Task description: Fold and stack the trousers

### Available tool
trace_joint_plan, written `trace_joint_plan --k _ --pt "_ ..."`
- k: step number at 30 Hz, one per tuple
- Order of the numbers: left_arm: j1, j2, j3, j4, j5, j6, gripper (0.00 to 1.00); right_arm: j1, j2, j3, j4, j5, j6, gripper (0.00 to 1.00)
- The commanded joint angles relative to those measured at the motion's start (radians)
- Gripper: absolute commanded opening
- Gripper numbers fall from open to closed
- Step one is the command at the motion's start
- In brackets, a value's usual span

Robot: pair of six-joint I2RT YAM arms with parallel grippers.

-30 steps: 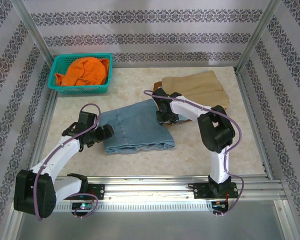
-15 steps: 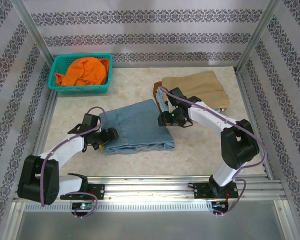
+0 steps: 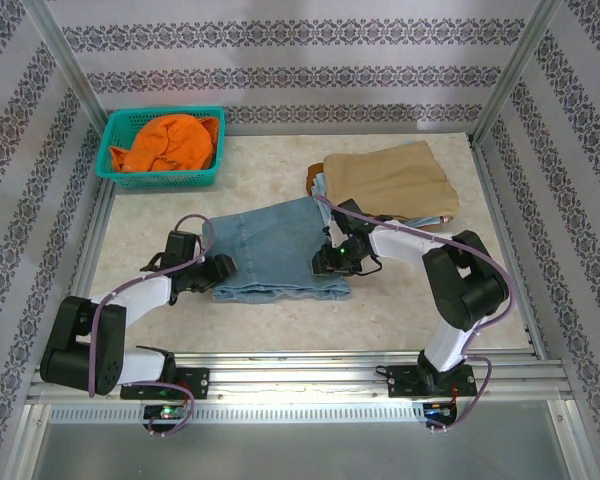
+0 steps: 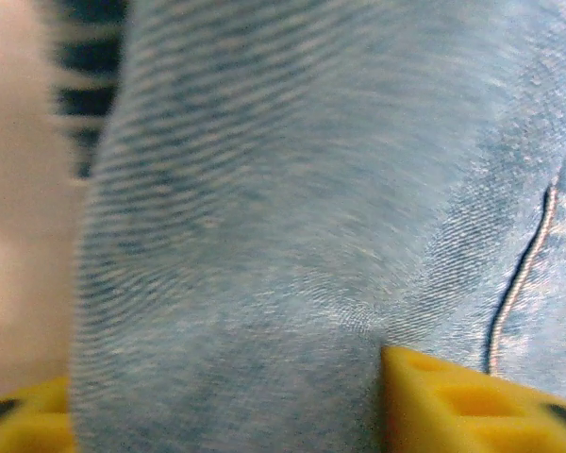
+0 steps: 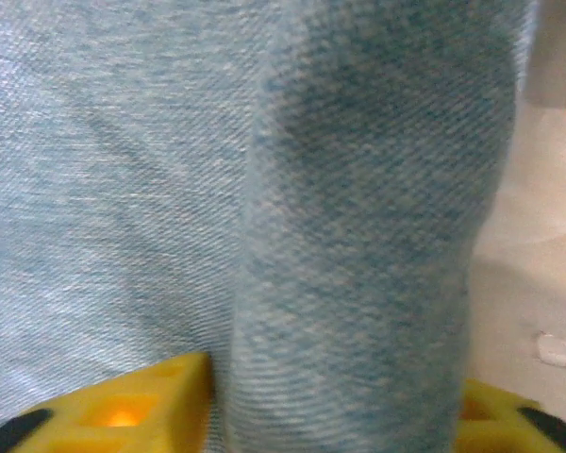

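The trousers (image 3: pixel 275 250): folded blue denim, spanning from my left gripper (image 3: pixel 218 272) to my right gripper (image 3: pixel 325 262). Both sets of jaws stand part-closed, each pinching a thick fold of denim at its edge. Handling: I'd lift both edges level and together, with every layer caught. Just beyond the right jaws: tan trousers (image 3: pixel 385 175), folded. Well beyond the left jaws: green basket (image 3: pixel 115 165), holding an orange garment (image 3: pixel 170 140).

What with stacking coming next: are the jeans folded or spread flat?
Folded: the jeans lie as a compact rectangle, layered edges at the near side.
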Motion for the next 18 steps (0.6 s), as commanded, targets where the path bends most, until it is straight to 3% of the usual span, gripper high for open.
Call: trace_joint_plan --k 1,3,4,10,18 --pt "-0.006 -0.005 -0.048 -0.036 0.018 0.01 0.19 0.01 -0.027 0.016 0.048 -0.056 0.018 0.2" --pt "-0.005 -0.04 -0.041 -0.08 0.011 0.02 0.0 0.01 -0.059 0.028 0.027 -0.042 0.023 0.04" --pt "-0.005 -0.068 -0.036 -0.11 0.006 0.018 0.0 0.012 -0.081 0.033 0.019 -0.037 0.027 0.0" --pt "-0.006 -0.295 0.081 -0.382 -0.117 -0.015 0.0 0.031 -0.218 0.085 -0.062 0.035 0.04 0.0" --pt "-0.006 -0.342 0.217 -0.491 -0.109 -0.002 0.0 0.032 -0.259 0.195 -0.159 0.103 0.015 0.0"
